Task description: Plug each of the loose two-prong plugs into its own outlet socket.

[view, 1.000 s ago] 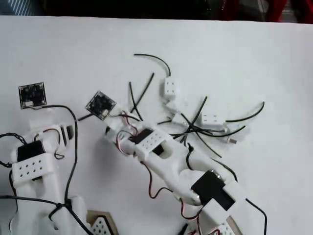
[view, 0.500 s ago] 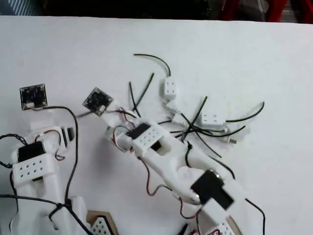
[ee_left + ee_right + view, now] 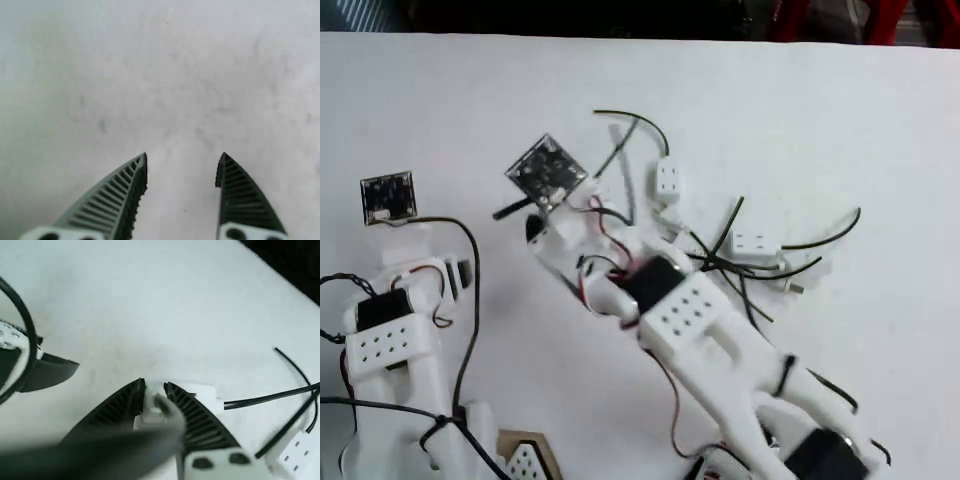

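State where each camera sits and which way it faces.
High view: fixed above, looking down on the white table; both white arms show, left arm, right arm.
Left wrist view: on the left arm, facing bare table; the open left claw shows.
Right wrist view: on the right arm, facing the table; the right claw is shut on a small white plug.
Shared: high and right wrist views both show a white outlet socket with black cords, likely the same.

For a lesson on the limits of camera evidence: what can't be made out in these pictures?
- Right wrist view: the prongs of the plug, hidden between the shut jaws of the right gripper.
- Right wrist view: a socket, cut off by the edge.
- High view: which of the black leads joins which socket, tangled and too small.
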